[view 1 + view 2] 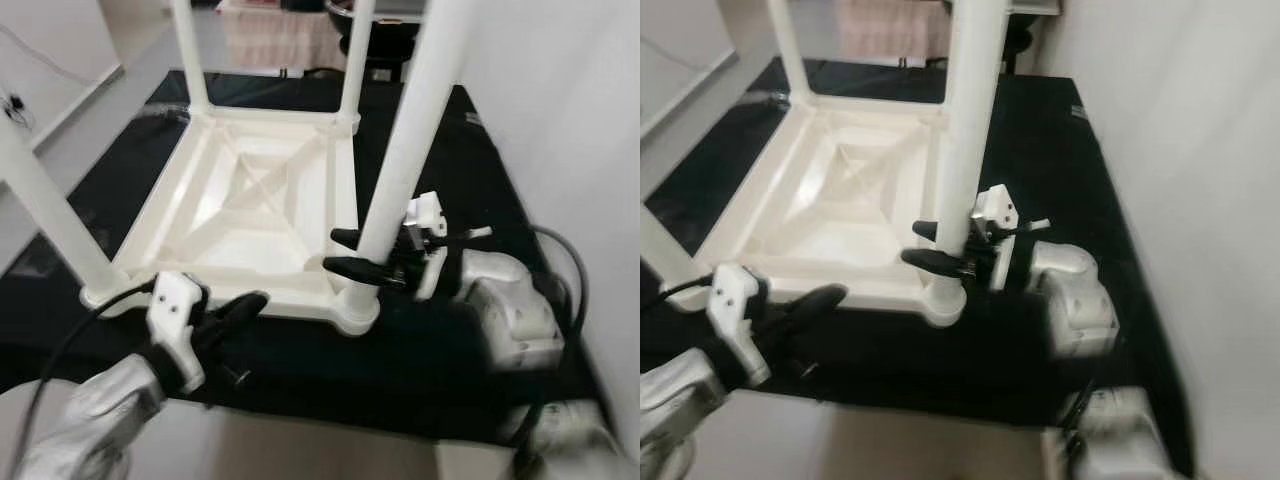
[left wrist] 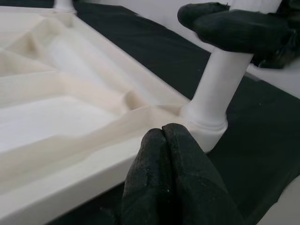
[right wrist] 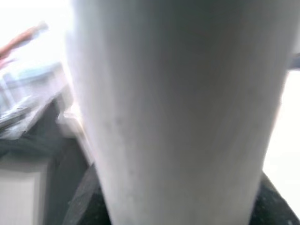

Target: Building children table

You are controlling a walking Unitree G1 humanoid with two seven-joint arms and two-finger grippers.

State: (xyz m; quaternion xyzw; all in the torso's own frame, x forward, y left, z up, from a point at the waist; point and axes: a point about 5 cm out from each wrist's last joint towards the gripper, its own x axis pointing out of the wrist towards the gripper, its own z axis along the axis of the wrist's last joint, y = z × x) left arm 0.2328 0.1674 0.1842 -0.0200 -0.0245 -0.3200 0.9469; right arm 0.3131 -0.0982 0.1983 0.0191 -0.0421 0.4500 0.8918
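Table: small white plastic children's table (image 1: 250,205) lies upside down on a black-covered work table, ribbed underside facing up, legs standing upward.
Near-right leg: white round leg (image 1: 405,160) stands upright in the corner socket (image 1: 358,310) nearest the robot's right side.
Other legs: one at the far-left corner (image 1: 190,55), one at the far-right corner (image 1: 357,55), one at the near-left corner (image 1: 50,215), all upright.
Right tool: right tool (image 1: 345,252) reaches in from the right, its two black fingers (image 1: 355,266) on either side of the near-right leg low down, just above the socket, clamped on it. In the right wrist view the leg (image 3: 178,112) is blurred and very close.
Left tool: left tool (image 1: 245,305) sits at the near edge of the tabletop, just beside that same corner; fingers (image 2: 173,183) pressed together, nothing between them.
Surroundings: pale wall (image 1: 570,120) on the right, light floor (image 1: 300,445) in front of the work table.
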